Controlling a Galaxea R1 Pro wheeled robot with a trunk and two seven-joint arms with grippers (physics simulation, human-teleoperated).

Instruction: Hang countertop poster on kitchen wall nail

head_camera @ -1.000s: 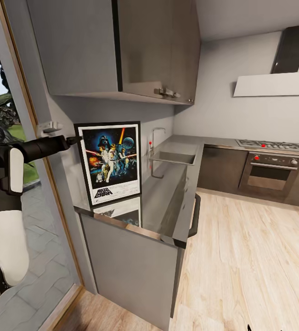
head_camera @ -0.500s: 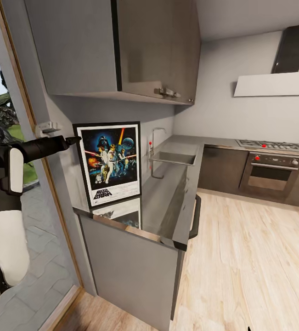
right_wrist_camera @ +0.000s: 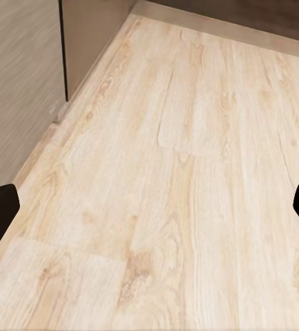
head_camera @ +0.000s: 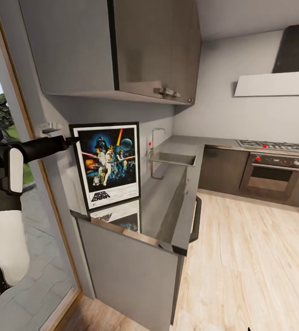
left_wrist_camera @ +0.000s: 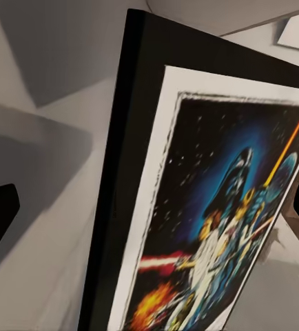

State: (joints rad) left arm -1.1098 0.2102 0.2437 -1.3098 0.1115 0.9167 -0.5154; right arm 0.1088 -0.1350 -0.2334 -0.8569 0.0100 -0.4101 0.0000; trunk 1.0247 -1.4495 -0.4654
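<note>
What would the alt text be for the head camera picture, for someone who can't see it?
A framed Star Wars poster stands upright on the near end of a glossy dark grey kitchen countertop, with the robot's left gripper at its upper left edge. Beyond are a sink, an oven and a light wood floor.

- Glossy dark grey countertop [head_camera: 167, 202], running toward 12 o'clock from the near end.
- Framed poster [head_camera: 107, 165] standing upright at its near end, around 10 o'clock.
- Inset sink [head_camera: 174, 158] farther along.

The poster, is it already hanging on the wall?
No. The poster stands upright on the end of the kitchen countertop, its bottom edge mirrored in the glossy slab.
</note>
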